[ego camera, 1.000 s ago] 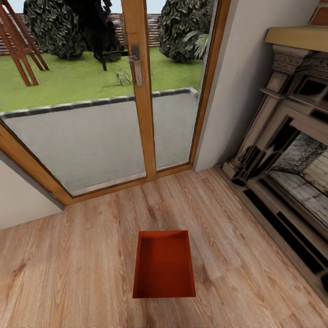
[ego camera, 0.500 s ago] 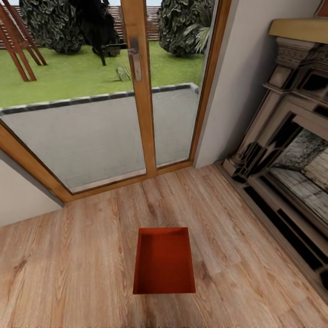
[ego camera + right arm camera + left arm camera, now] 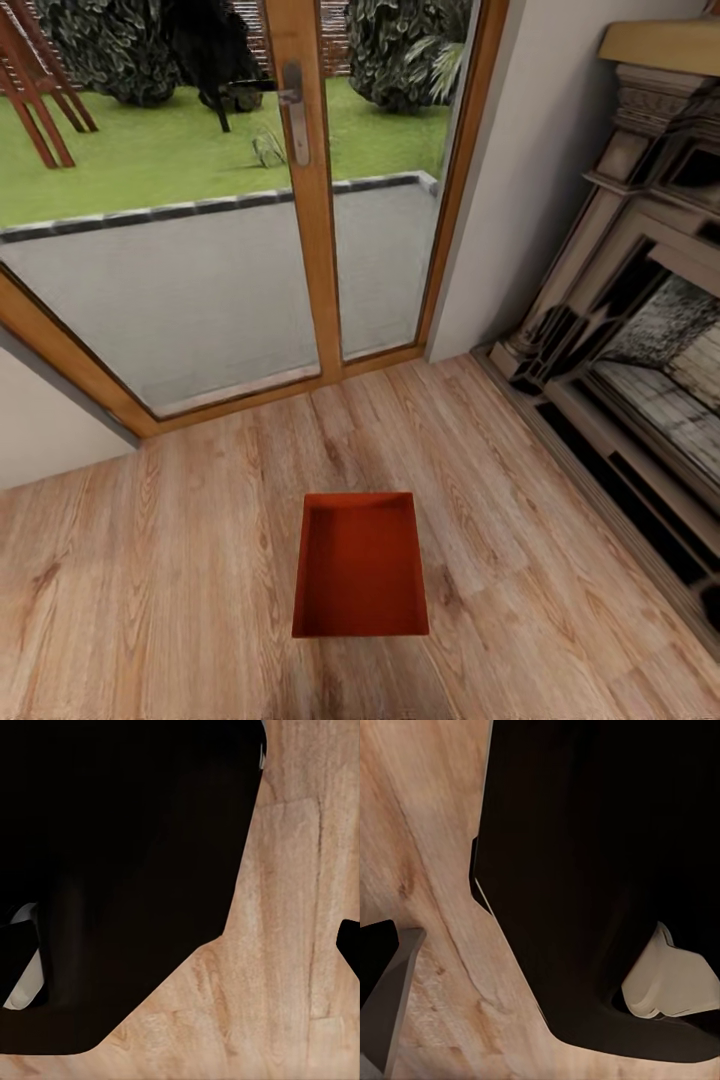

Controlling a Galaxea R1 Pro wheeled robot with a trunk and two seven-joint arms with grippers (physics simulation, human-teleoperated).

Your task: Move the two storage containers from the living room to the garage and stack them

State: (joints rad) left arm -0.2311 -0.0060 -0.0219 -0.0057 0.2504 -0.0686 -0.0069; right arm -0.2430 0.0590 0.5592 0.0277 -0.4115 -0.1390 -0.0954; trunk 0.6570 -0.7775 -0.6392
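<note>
With only one dark finger (image 3: 386,997) of the left gripper and a sliver of the right in sight, neither pincer's state can be told, while one storage container (image 3: 361,565) lies at six o'clock on the wood-plank floor (image 3: 180,590), below two glass doors (image 3: 200,250) and one fireplace (image 3: 640,330) at three o'clock.

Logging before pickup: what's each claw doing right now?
Left claw: cannot be told.
Right claw: cannot be told.

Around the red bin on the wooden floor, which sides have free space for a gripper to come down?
Bare wood-plank floor borders the storage container on all sides. The fireplace crowds the far right.
</note>
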